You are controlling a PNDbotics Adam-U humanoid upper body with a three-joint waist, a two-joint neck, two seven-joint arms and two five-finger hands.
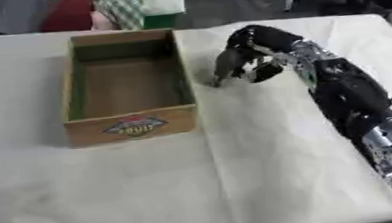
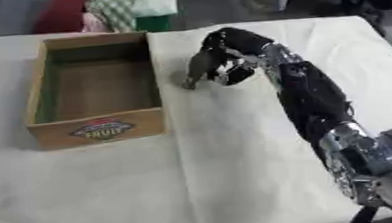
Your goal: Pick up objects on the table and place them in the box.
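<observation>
On the table, left eye view:
- Box: wooden, open-topped, label on its near wall; inside looks empty.
- Right hand: reaches in from the right and hangs just beside the box's right wall, fingers curled downward.
- Object: a small grey thing pinched in those fingers, its lower tip touching or nearly touching the cloth; I cannot make out what it is.
- Left hand: not seen.

Right eye view:
- Right hand: same curl round the grey object, clear of the box.
- Step: the pick seems made, the carry not yet.
- Next move: likely calls for lifting above the box's rim, shifting left over it, then letting go.
</observation>
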